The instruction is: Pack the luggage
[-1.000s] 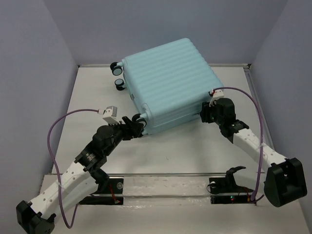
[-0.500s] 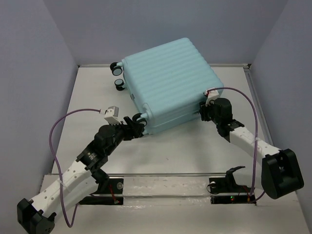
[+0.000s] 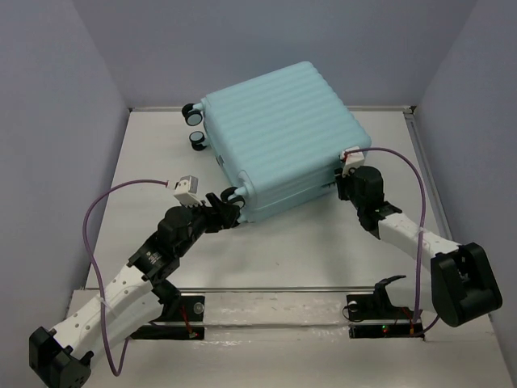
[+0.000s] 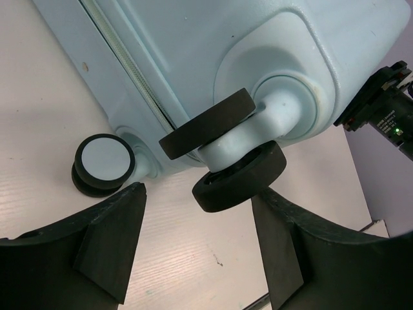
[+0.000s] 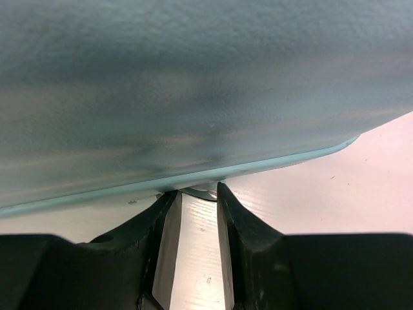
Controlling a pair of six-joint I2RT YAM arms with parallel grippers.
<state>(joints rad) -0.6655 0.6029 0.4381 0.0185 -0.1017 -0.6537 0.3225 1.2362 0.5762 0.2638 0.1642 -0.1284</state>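
The luggage (image 3: pixel 279 137) is a pale aqua ribbed suitcase lying flat and closed at the back middle of the table. My left gripper (image 3: pixel 222 208) is open at its near-left corner. In the left wrist view the left gripper (image 4: pixel 199 194) sits just below a black double caster wheel (image 4: pixel 226 152), not touching it. My right gripper (image 3: pixel 343 186) is at the near-right corner. In the right wrist view the right gripper (image 5: pixel 195 192) has a narrow gap, its tips under the shell's edge (image 5: pixel 193 97) on either side of a small metal piece (image 5: pixel 203 189).
Two more caster wheels (image 3: pixel 194 113) stick out at the suitcase's far left. A second wheel (image 4: pixel 103 161) sticks out from the suitcase beside the zip seam. A rail with black mounts (image 3: pixel 283 301) runs along the near edge. Walls close in the table's sides and back.
My right arm has shifted a little and turned its gripper at the suitcase's near-right corner. My left arm and the suitcase have barely moved.
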